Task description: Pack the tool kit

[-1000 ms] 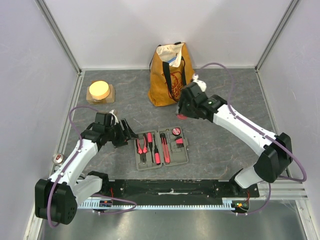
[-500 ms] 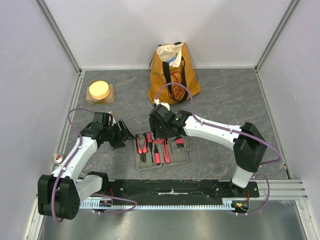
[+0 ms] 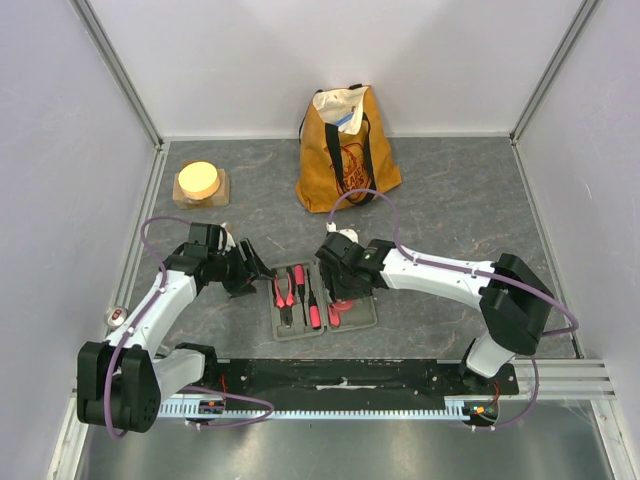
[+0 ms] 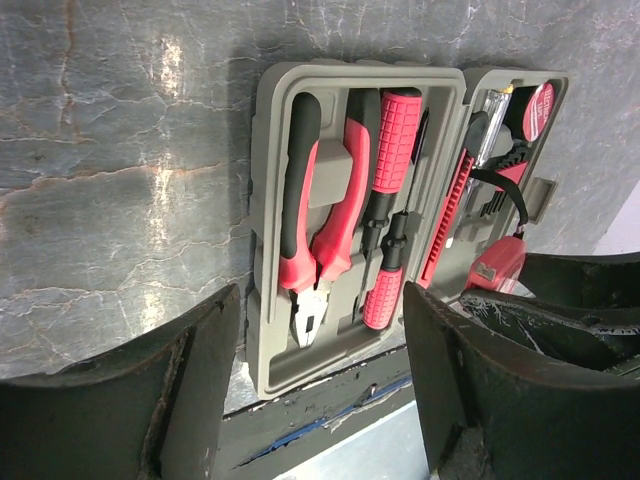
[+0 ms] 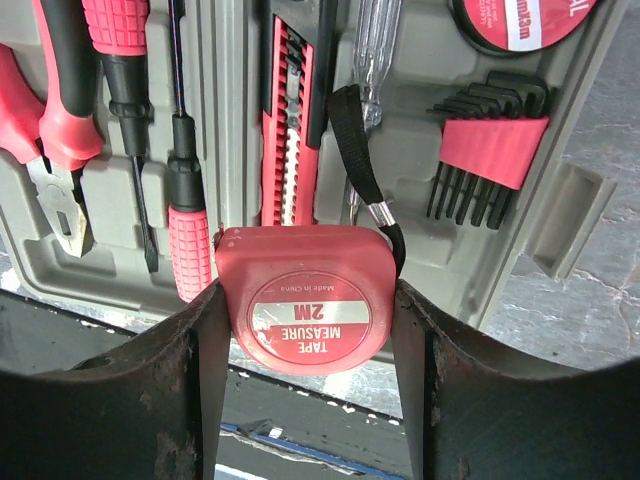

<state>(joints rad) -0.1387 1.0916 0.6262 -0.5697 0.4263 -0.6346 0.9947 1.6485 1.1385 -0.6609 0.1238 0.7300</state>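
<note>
The tool kit case (image 3: 366,314) lies open and flat at the table's near edge. Its left half holds red-and-black pliers (image 4: 318,225) and screwdrivers (image 4: 392,190). Its right half holds a knife (image 5: 290,130), hex keys (image 5: 485,150) and a round red tape roll (image 5: 520,18). My right gripper (image 3: 344,296) is shut on the red tape measure (image 5: 308,310) and holds it just above the near end of the right half; the measure's black strap trails over the case. My left gripper (image 3: 262,272) is open and empty beside the case's left edge (image 4: 262,200).
A mustard-yellow tote bag (image 3: 345,150) stands at the back middle. A round yellow-topped tan block (image 3: 200,183) sits at the back left. The black base rail (image 3: 350,375) runs right along the case's near edge.
My right arm has swung from beside the tote bag down to the case, carrying the tape measure over the right half's near end. The left arm has barely moved.
</note>
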